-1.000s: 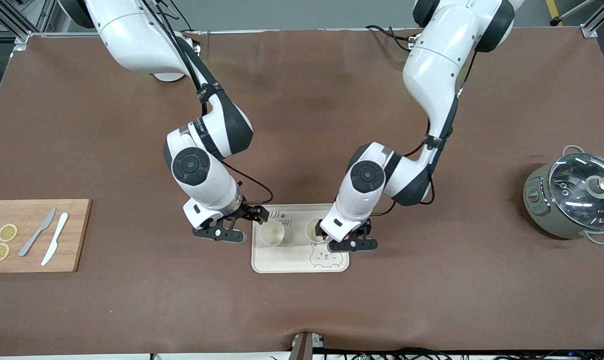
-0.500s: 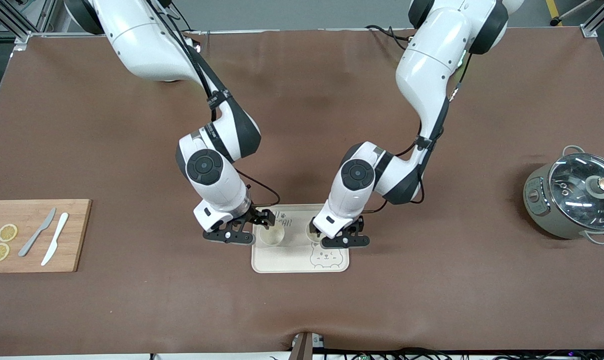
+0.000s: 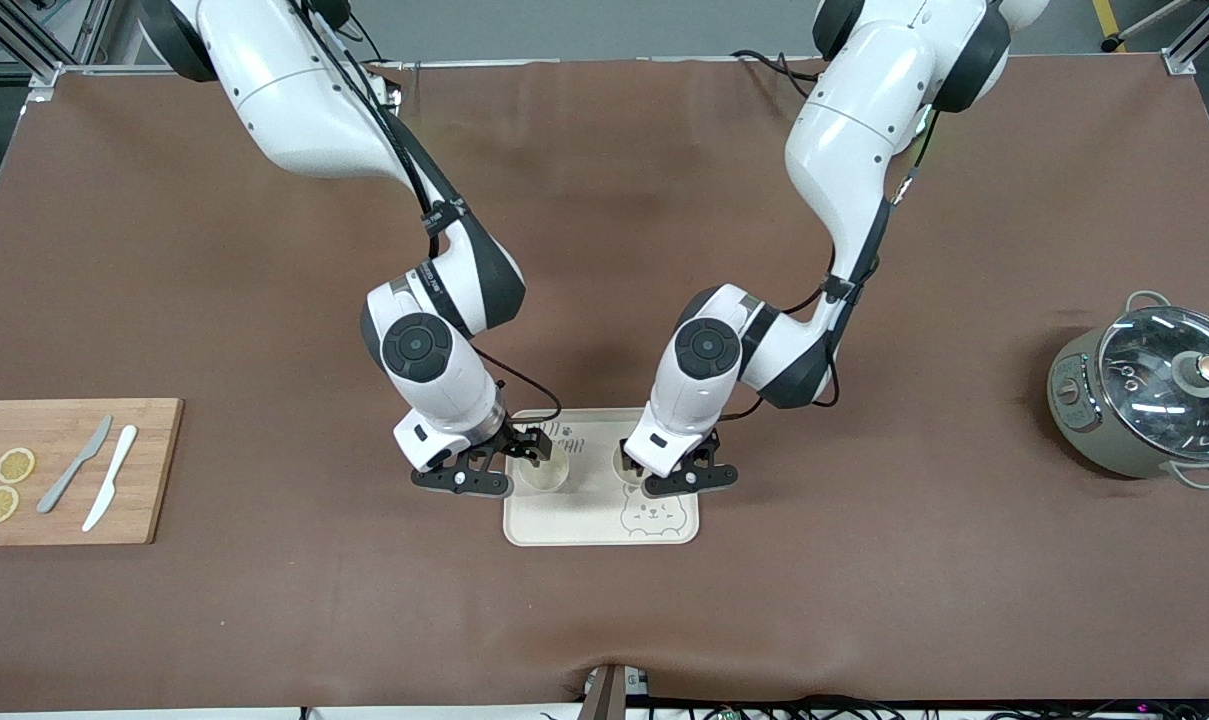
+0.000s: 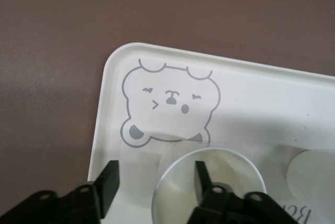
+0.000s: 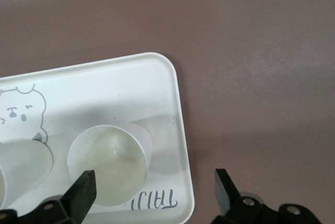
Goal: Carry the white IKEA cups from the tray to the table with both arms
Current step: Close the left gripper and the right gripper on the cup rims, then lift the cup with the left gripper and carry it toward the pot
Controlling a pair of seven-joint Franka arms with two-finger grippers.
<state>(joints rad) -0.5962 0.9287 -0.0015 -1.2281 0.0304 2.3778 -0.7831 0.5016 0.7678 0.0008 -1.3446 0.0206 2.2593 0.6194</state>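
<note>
Cups [image 3: 545, 472] [image 3: 626, 462] both sit on the tray [image 3: 601, 530] on the surface, and I worry my left gripper [image 4: 154, 179], fingers straddling one rim and not yet pinching, tips it, while my right gripper [image 5: 154, 190], fingers spread, catches the tray edge.

Front view: high across the tabletop [image 3: 864, 600], facing both arm bases, taking in the whole brown surface from cutting board [image 3: 64, 470] to pot [image 3: 1144, 390]

Left wrist view: close, straight down past own tool [image 4: 154, 182] onto the tray [image 4: 251, 85] corner with bear face

Right wrist view: close, down onto the tray's lettered corner [image 5: 178, 130]

Shared by all three: tray and both cups [image 5: 107, 161]
</note>
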